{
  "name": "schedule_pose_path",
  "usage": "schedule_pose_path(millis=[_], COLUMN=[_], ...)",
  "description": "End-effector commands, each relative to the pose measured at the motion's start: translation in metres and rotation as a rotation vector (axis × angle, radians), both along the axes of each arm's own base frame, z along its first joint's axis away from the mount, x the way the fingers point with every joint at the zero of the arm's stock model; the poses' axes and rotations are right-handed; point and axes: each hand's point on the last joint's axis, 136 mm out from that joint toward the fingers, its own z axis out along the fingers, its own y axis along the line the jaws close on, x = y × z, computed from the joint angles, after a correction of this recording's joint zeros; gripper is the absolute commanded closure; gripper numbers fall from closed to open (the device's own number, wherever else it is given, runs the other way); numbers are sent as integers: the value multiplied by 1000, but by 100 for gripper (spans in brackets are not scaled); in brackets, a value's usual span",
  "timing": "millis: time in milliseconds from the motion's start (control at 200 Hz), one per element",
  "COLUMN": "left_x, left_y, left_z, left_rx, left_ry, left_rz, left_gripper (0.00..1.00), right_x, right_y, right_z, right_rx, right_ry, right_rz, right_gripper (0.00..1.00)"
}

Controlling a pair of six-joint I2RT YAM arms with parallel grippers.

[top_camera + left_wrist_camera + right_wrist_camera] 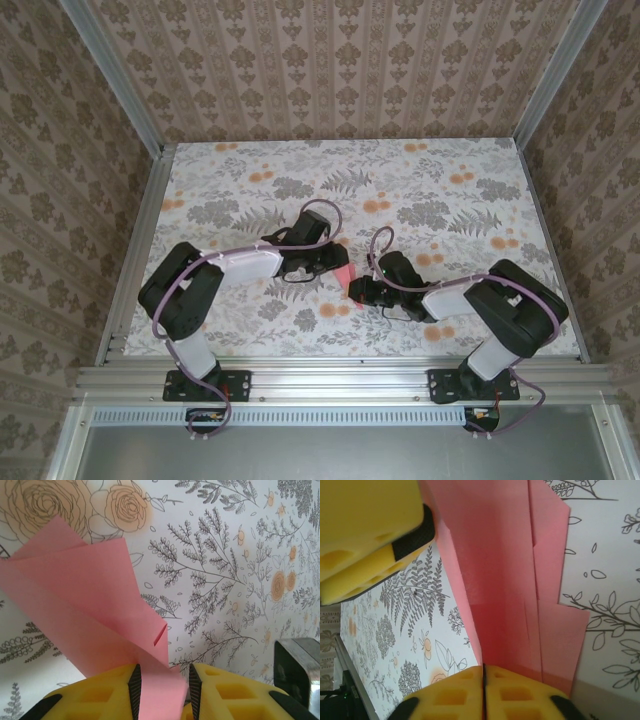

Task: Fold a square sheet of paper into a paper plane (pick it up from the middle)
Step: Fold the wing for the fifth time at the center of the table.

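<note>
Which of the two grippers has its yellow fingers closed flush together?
The right gripper: its fingers meet in a thin seam, pinching the pink paper. The left gripper's fingers stand apart with paper filling the gap.

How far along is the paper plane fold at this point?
Done: the pink paper is picked up and carries several folds and layered flaps. In hand: the left gripper and right gripper both pinch it. Remaining: it is not a slim pointed dart yet.
</note>
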Motion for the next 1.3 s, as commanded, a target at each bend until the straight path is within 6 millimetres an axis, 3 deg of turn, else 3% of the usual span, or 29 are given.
schedule_pose_path(millis=[0,270,290,425,675,695,865,1055,1295], left_x=[11,16,16,17,17,17,16,17,16], left_y=[-1,-2,-3,-4,-6,-6,-6,-7,-8], left_z=[-1,-5,-5,-5,-4,-4,-5,-4,-4], left_rx=[-12,-9,-10,-13,-18,-18,-15,-17,-19], left_ry=[-13,-1,-2,-1,5,5,9,8,11], left_rz=[10,4,3,1,-5,-5,-5,-8,-11], left_gripper=[66,67,67,67,67,67,67,67,68], right_x=[2,-4,-2,-4,-2,-2,1,5,6], right_y=[0,-25,-25,-28,-18,-17,-5,-2,-4], right_z=[16,18,27,28,31,23,17,12,7], right_rx=[-18,-247,-247,-360,-481,-496,-523,-532,-540], right_ry=[-37,-104,-139,-234,-329,-313,-308,-296,-285], right_rz=[30,95,99,180,279,294,329,326,315], right_gripper=[78,53,52,41,39,39,40,54,60])
